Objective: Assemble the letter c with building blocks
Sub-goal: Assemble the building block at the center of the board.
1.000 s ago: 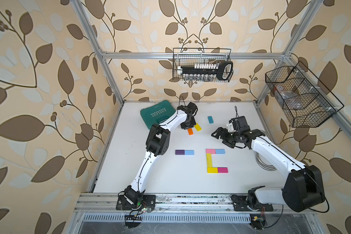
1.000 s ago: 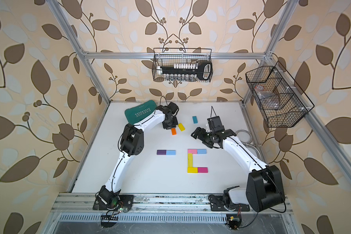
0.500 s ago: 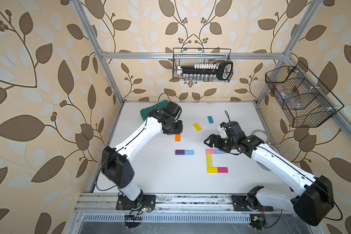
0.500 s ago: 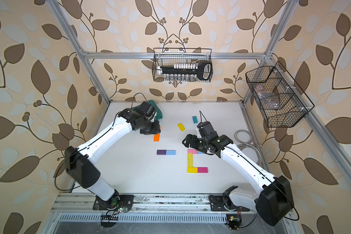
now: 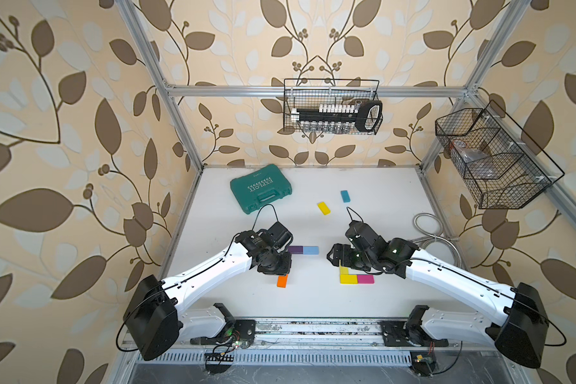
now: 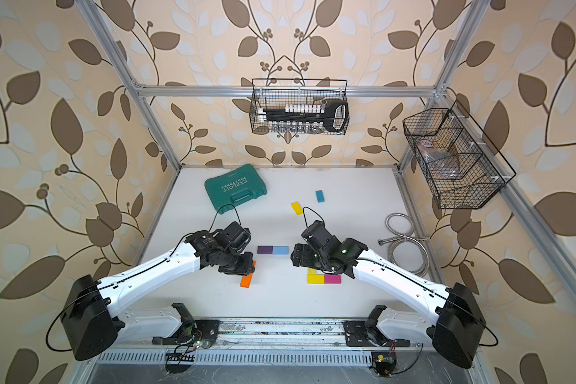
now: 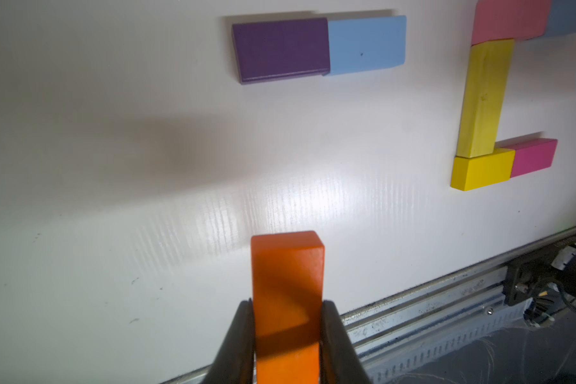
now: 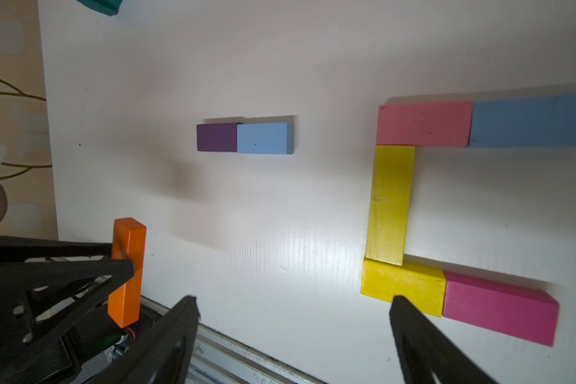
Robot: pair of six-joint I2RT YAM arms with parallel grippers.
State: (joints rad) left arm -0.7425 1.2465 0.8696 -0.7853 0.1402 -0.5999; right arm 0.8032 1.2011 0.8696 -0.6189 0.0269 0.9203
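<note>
The left gripper [image 7: 286, 309] is clamped on the long sides of the orange block [image 7: 287, 286]. The block's free end points over bare white table [image 5: 379, 199], close to the front rail [image 7: 446, 292]. Just beyond it, the purple block [image 7: 280, 50] and light blue block [image 7: 366, 45] lie end to end, touching. The right gripper [image 8: 293, 299] is spread wide, holds nothing, and hangs near the C shape. There the pink block [image 8: 424, 123] and blue block [image 8: 532, 119] form one bar, the middle yellow block [image 8: 391, 204] the spine, and the corner yellow block [image 8: 403, 286] and magenta block [image 8: 499, 307] the other bar, with neighbouring edges meeting. Clear table separates the pair from the C. Farther back the stray yellow block [image 5: 323, 208] and teal block [image 5: 345, 196] lie apart, near a ribbed green case [image 5: 261, 188]. A coiled metal hose [image 5: 428, 229] hugs the right edge. The blocks are matt, square-edged slabs, and the table is glossy and faintly streaked.
</note>
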